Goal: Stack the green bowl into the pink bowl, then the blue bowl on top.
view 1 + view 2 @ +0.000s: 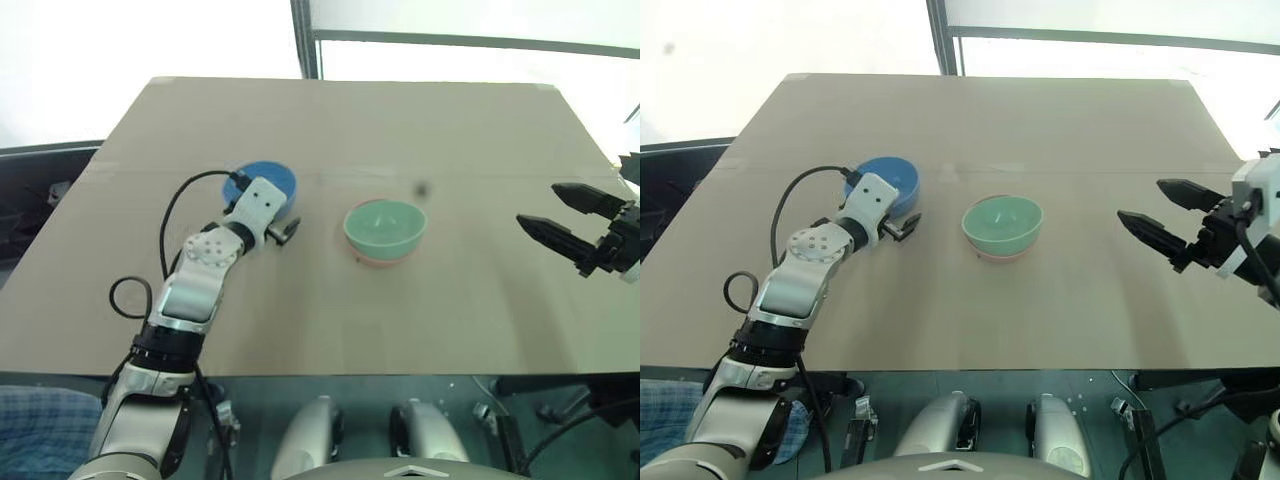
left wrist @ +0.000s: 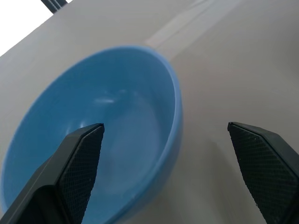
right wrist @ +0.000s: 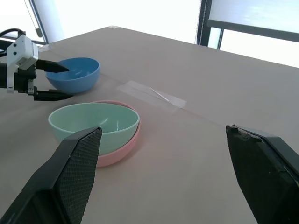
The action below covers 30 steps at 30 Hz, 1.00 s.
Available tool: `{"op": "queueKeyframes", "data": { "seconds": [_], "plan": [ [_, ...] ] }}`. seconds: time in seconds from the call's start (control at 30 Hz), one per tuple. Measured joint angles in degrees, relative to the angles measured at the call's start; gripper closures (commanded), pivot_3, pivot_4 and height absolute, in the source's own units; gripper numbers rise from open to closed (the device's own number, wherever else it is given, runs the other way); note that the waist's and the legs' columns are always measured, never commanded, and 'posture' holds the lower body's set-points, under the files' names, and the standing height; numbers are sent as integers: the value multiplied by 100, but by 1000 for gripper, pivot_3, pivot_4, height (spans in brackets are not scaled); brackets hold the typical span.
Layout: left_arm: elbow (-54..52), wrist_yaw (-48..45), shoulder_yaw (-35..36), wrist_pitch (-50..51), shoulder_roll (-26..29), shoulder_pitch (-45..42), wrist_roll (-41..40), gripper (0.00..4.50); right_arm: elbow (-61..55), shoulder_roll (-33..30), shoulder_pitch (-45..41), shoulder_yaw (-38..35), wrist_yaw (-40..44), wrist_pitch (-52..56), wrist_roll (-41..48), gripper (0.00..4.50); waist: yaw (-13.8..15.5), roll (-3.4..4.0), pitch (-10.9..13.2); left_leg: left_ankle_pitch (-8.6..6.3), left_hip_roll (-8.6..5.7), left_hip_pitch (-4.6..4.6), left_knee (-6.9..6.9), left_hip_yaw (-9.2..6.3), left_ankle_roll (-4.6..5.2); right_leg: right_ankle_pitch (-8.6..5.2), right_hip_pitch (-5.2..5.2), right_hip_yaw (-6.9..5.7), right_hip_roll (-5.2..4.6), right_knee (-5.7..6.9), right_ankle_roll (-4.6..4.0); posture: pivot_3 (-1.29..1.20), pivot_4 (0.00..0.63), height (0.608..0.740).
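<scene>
The green bowl [image 1: 385, 225] sits nested inside the pink bowl [image 3: 117, 151] at the middle of the table, with the pink rim showing beneath it. Left of them stands the blue bowl [image 1: 270, 178], upright and empty. My left gripper [image 2: 164, 125] is open astride the blue bowl's near right rim, one finger [image 2: 81, 154] over the inside and the other finger [image 2: 261, 158] outside above the table. Far off to the right of the bowls, my right gripper [image 1: 538, 203] hangs open above the table with nothing between its fingers.
The brown tabletop [image 1: 330, 330] has a strip of tape [image 3: 152, 93] across it behind the bowls. Its front edge [image 1: 330, 374] runs close to me. A black cable [image 1: 175, 215] loops beside my left arm. A window frame [image 1: 305, 40] rises behind the table.
</scene>
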Motion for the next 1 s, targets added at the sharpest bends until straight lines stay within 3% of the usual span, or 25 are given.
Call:
{"op": "queueKeyframes", "data": {
  "seconds": [0.13, 0.23, 0.33, 0.47, 0.5, 1.0],
  "plan": [
    [208, -104, -45, -1, 69, -81, 147, 0, -2, -36, 132, 1, -152, -150, 150, 35, 5, -1, 1, -1, 0, -1, 0, 0, 2, 0, 0, 0, -2, -1, 0, 0, 150, 740],
    [323, -135, -45, -17, 75, -178, 218, 754, -4, -81, 199, 2, -273, -255, 278, 0, 4, -1, 1, -1, 0, -1, 0, -1, 2, 0, 0, 0, -2, -1, 0, 0, 150, 740],
    [406, -179, -45, -58, 81, -189, 235, 2033, -4, -140, 289, 4, -334, -330, 329, 0, 2, -1, 1, -1, 1, -1, 0, 0, 2, 0, -1, 0, -2, -1, 0, 0, 150, 740],
    [442, -218, -45, -77, 81, -189, 275, 4126, -3, -187, 373, 9, -408, -450, 453, 0, 3, -1, 1, -1, 1, -2, 0, 0, 2, 0, 0, 0, -2, -1, 0, 0, 150, 740],
    [441, -217, -43, -97, 78, -190, 291, 4449, -3, -204, 398, 9, -436, -485, 478, 0, 4, -1, 1, -1, 1, -1, 1, -1, 2, 0, 0, 0, -2, -1, 0, 0, 150, 740],
    [643, -347, -30, -191, 82, -339, 349, 4449, -6, -405, 556, 77, -407, -645, 979, 0, 6, -1, 0, -3, 1, -1, 2, 0, 5, 0, 0, -1, -2, 0, 0, 0, 150, 740]
  ]
}}
